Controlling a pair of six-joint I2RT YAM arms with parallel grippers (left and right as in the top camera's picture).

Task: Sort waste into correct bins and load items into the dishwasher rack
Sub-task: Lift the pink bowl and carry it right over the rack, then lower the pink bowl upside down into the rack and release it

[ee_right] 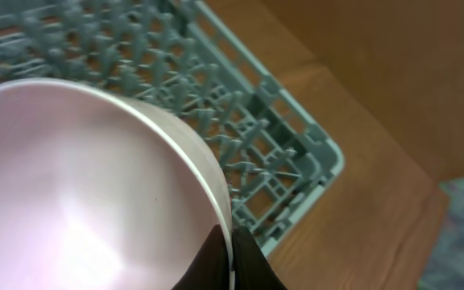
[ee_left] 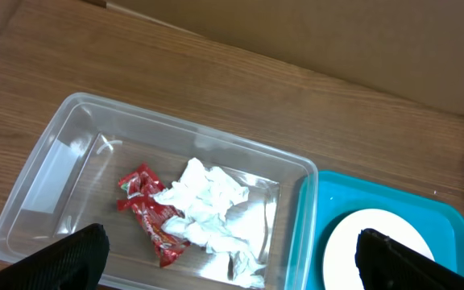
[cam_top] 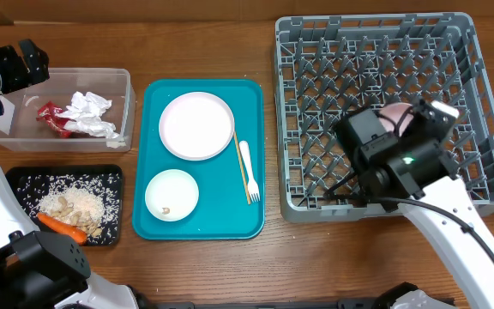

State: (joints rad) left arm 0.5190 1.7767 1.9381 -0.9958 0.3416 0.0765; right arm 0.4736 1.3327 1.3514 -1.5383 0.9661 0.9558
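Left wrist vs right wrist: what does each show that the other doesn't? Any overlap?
Left wrist only: the clear tub holding a red wrapper and a crumpled napkin, plus a corner of the teal tray with the white plate. Right wrist only: the right gripper pinching the rim of the pink bowl, the grey rack behind it. Both: the wooden table.

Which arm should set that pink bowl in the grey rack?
Right: the right fingers pinch the pink bowl's rim above the dishwasher rack. The left fingers hang open over the clear tub.
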